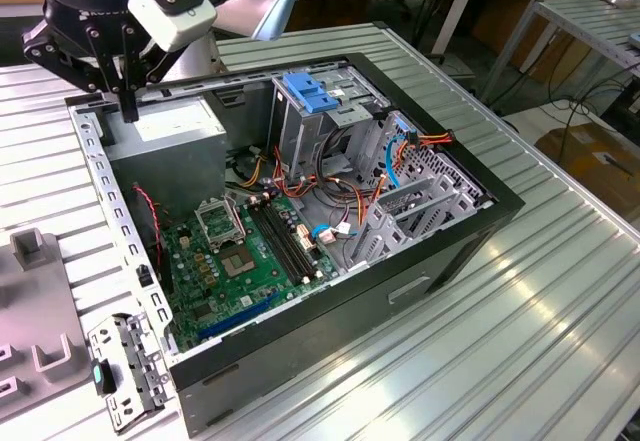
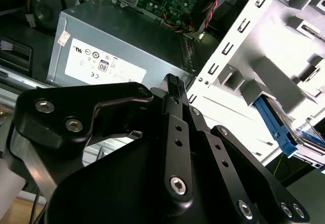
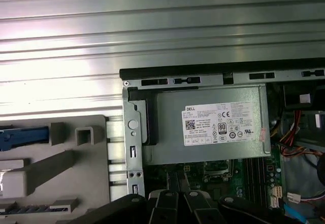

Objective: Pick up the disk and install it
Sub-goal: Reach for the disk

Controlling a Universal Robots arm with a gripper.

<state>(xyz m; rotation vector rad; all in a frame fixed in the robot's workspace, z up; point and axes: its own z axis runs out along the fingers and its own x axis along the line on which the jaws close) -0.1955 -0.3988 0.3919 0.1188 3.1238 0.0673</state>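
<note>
Open computer case (image 1: 480, 211) lies on its side on the ribbed metal desk (image 1: 560, 341), interior facing up.

Claw (image 1: 128, 109): hangs over the case corner nearest the desk's far edge, at the exterior view's left. The tips are just above the grey power supply (image 1: 165, 133) with the white sticker. Contact with the supply housing: cannot tell.

Claw state: narrow, drawn together, holding nothing. In the first wrist view the two fingers (image 3: 172, 183) sit side by side with only a slit between them.

Disk (image 3: 23, 136): outside the case. In the first wrist view its blue rail shows at the frame edge. It is seated in the grey fixture tray (image 3: 76, 178), which rests on the desk just beside the case's perforated metal flange. In the second wrist view the disk (image 2: 277, 127) shows as a blue rail running along a slot of the same tray. The disk is well apart from the claw, with the case wall between them.

Inside the case:
- green motherboard (image 1: 250, 251) on the case floor
- tall grey drive cage (image 1: 305, 131) topped by a blue latch (image 1: 312, 93)
- coloured cables (image 1: 350, 186) alongside the cage

A loose metal bracket (image 1: 125, 371) lies on the desk by the case's near corner, at the exterior view's left.
</note>
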